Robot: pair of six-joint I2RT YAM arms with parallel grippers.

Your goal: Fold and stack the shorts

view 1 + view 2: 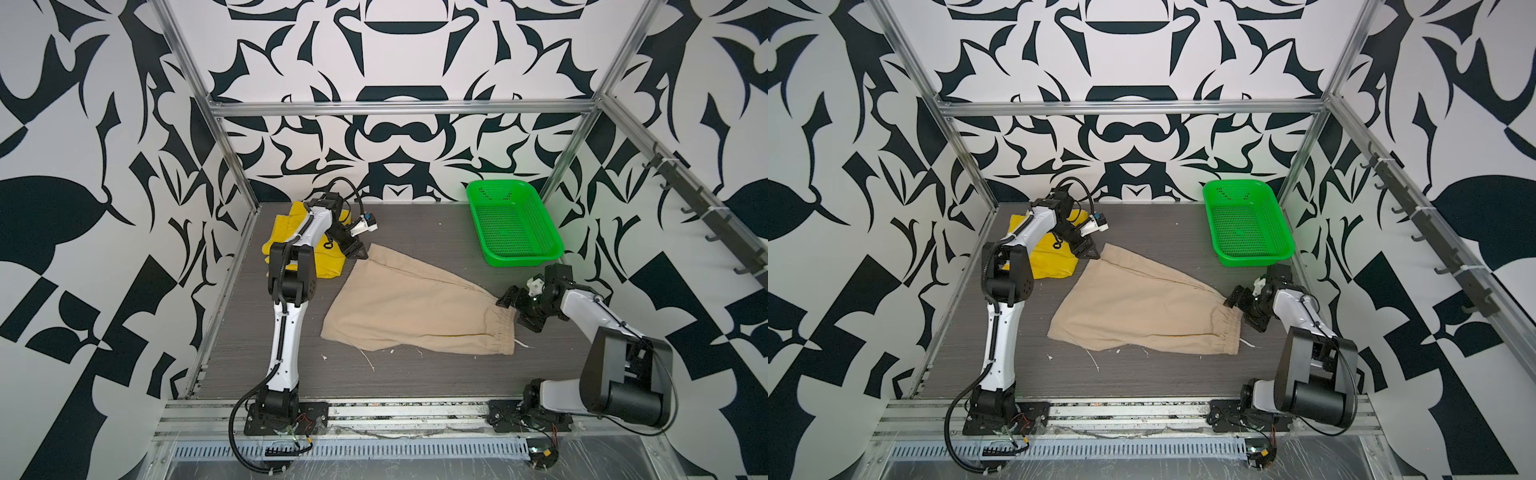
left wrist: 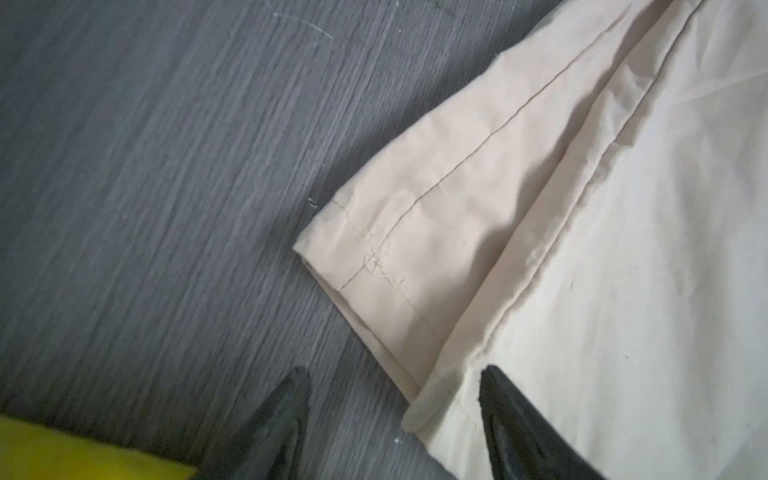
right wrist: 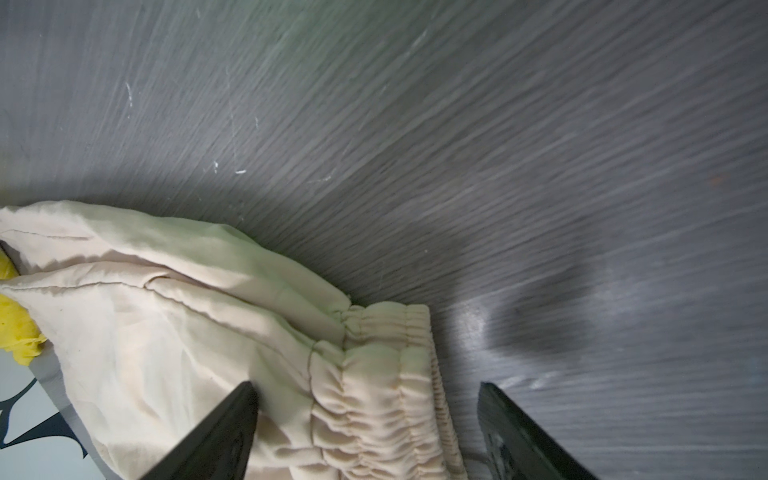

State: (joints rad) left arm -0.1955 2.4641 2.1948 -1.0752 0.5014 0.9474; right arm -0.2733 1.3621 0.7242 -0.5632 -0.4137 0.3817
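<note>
- Left claw (image 1: 355, 250): jaws apart, gripping nothing. One fingertip (image 2: 505, 407) is over the hem (image 2: 374, 266) of the beige shorts (image 1: 415, 307), the other over bare table (image 1: 415, 376).
- Beige shorts lie flat, stretched between my two claws.
- Right claw (image 1: 512, 308): jaws wide, nothing gripped. The gathered waistband (image 3: 386, 374) lies between its fingers.
- Yellow shorts (image 1: 282, 235): just beside my left claw, partly under that arm.
- Basket (image 1: 513, 249): beyond my right claw, apart from it.
</note>
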